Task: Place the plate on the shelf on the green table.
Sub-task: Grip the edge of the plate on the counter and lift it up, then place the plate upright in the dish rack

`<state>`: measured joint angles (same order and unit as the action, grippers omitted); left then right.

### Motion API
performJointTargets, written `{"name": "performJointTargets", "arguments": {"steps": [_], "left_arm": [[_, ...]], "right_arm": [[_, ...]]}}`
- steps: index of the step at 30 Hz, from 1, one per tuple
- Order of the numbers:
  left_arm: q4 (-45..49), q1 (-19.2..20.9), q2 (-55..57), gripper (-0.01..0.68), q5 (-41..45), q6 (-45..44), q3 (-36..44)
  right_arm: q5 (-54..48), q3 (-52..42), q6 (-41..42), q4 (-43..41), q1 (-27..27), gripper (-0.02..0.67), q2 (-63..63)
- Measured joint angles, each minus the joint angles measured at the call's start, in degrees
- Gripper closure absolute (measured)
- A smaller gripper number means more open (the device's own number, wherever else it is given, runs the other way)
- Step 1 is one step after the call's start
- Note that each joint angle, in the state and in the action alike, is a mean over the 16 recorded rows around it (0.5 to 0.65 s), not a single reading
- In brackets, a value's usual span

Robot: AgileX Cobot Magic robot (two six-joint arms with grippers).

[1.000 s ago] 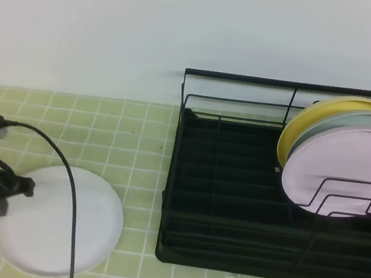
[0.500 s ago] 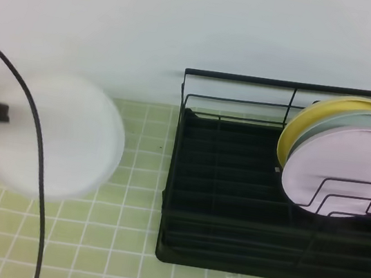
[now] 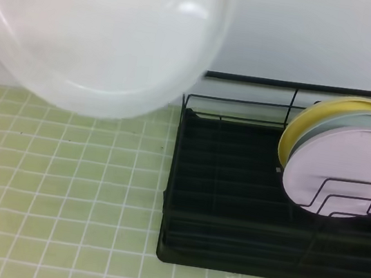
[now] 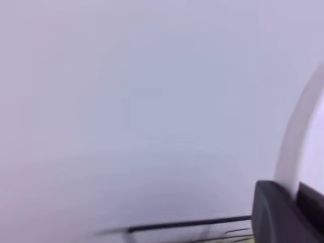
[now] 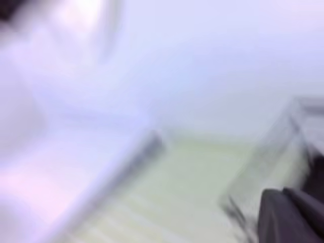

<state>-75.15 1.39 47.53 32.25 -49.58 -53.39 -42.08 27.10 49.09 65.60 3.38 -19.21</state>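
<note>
The plate was up in the air, well clear of the green worktop, filling the upper left of the high view and looking huge because it sat so near that camera. It was tilted, its lower rim curving down over the back tiles, its right edge just overlapping the left end of the shelf's top rail.

The left claw had it by the rim: in the left wrist view a dark finger sat against the white edge, pinched on it as far as I could judge, though the second finger showed only at the frame's edge. The left arm was plainly the one to finish this. The right claw showed only as a dark blur low in its own camera; I could not tell whether it was open or closed, and it held nothing I could see.

The shelf lay to the right of the plate and below it. At its right end 3 plates stood on edge, leaning together: yellow at the back, a greyish one between, pale pink in front behind the wire dividers. The left part of the tray stood bare, so I judged the plate would need carrying right and down, turned on edge to match them.
</note>
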Motion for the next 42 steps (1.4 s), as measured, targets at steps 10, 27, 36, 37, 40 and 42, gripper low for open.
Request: {"name": "performJointTargets", "arguments": {"steps": [10,27,36,37,40,42], "left_arm": [[-10.8,0.0,-3.1,0.673,10.1,-5.8,0.0],[-20.5,0.0,-2.7,0.673,12.5,-8.8,0.0],[-27.1,-0.1,1.2,0.673,15.7,-15.1,0.0],[-27.7,-0.1,1.9,0.673,15.9,-16.3,0.0],[-29.0,-0.1,4.0,0.673,16.1,-20.2,-0.1],[-29.5,-0.3,5.4,0.673,15.9,-22.9,-0.1]], "right_arm": [[-1.4,7.2,7.2,21.8,0.1,0.303,0.0],[-0.8,9.3,3.7,24.7,0.1,0.156,-3.0],[-2.3,9.3,4.6,27.8,0.1,0.155,-5.5],[-2.2,9.3,4.7,28.0,0.1,0.155,-5.5],[-1.7,9.3,5.1,28.4,0.1,0.155,-5.7],[-1.5,9.3,5.2,28.6,0.1,0.155,-5.7]]}}
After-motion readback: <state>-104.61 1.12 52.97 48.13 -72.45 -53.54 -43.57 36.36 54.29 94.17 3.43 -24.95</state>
